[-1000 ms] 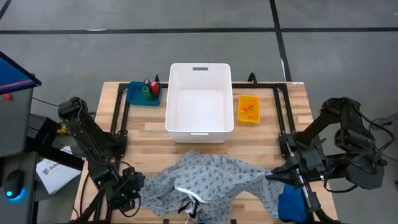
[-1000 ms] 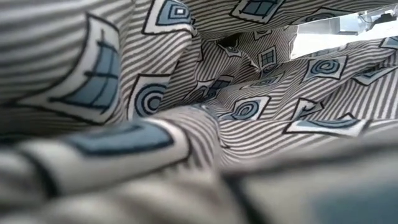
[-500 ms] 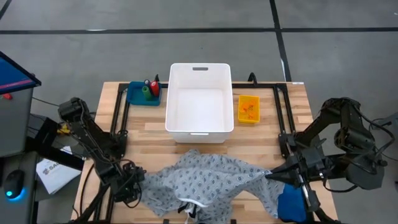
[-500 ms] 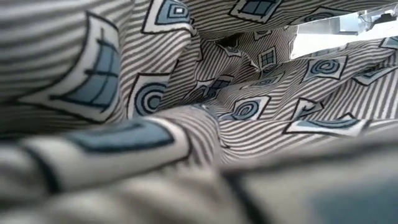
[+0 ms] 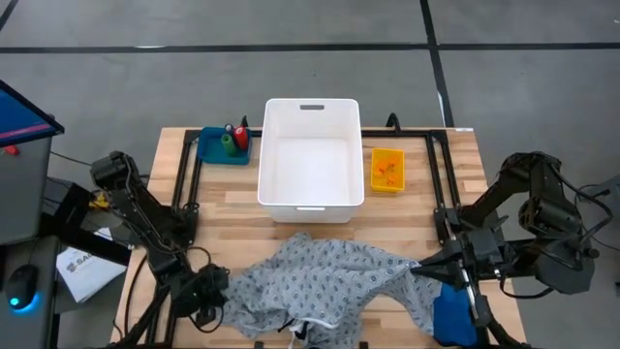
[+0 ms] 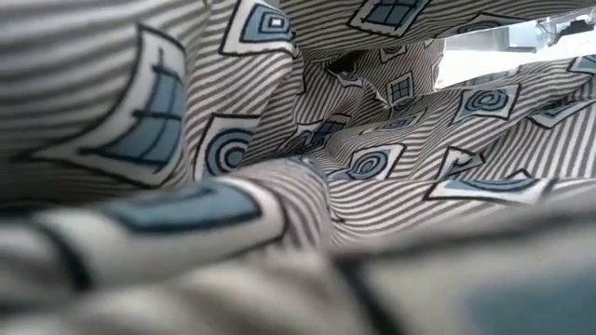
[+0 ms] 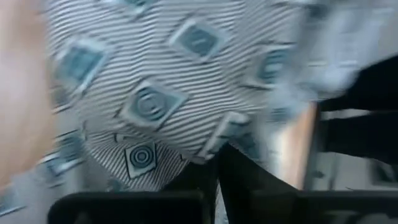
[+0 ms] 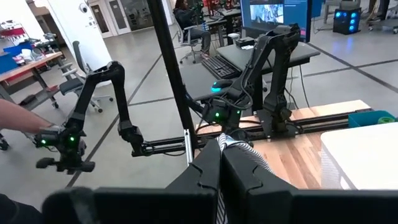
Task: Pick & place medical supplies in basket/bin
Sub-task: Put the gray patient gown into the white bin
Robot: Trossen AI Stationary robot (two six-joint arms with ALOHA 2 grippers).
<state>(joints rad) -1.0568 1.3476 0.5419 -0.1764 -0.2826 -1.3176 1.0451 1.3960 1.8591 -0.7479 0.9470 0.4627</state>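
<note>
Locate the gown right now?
High view: the gown lies spread along the table's near edge, in front of the white bin, between the left tool and the right tool, each shut on a side of it.

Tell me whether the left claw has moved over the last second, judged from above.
Yes. In the high view the left claw has lowered slightly and now sits shut at the gown's left edge.
</note>
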